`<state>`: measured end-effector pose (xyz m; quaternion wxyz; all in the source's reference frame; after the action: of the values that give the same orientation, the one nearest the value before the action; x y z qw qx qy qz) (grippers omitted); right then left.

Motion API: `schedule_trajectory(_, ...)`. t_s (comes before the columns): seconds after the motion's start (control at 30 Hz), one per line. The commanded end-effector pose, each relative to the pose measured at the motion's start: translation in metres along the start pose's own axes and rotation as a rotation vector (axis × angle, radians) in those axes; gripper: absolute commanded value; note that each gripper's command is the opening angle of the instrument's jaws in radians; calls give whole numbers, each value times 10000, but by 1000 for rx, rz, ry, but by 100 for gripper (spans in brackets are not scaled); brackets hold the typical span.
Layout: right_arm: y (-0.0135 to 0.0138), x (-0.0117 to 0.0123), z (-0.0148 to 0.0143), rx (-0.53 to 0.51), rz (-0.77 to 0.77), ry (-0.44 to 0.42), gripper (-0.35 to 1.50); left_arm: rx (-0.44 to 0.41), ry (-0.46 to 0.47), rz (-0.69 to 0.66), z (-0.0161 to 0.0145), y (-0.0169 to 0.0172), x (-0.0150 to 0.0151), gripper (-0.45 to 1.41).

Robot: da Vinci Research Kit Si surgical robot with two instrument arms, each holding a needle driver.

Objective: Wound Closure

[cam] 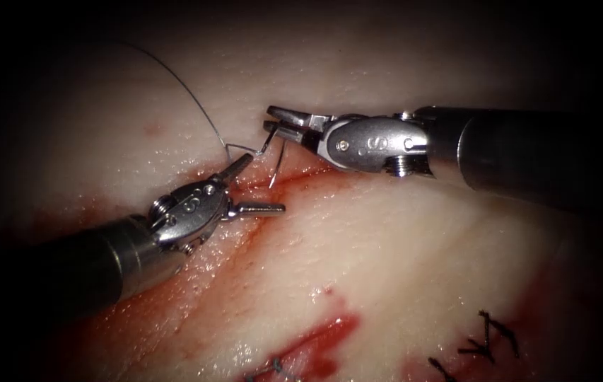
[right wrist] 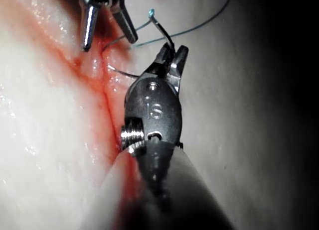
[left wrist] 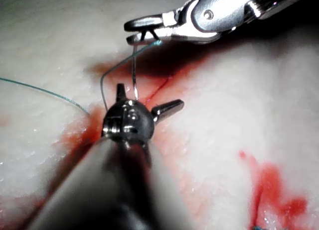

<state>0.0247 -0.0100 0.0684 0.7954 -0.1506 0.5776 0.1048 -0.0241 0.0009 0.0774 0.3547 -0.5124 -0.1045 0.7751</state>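
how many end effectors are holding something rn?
1. The right end effector grips the needle near its thread end, above the cut. The left end effector is open, holding nothing.

needle (cam: 278, 161) over cut (cam: 294, 182), between hands

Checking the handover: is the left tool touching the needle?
Apart. In the endoscope view the left tool stands open and empty beside the needle, held near its thread end by the right tool.

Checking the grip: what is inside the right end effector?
The right end effector is shut on the needle near its thread end. The clamped stretch is hidden.
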Motion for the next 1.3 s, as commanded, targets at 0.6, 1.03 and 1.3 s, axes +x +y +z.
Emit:
schedule_trajectory(0.6, 17, -11, -8, 18, 136, 62, -35, -154, -236, 124, -1, -24, -42, -45)
schedule_trajectory(1.03, 20, -3, -9, 5, 147, 77, -35, 48, -560, 191, 7, -70, -59, -45)
schedule_trajectory(1.3, 15, 1, 0, 23, 146, 101, -35, 125, -781, 258, 0, -106, -74, -45)
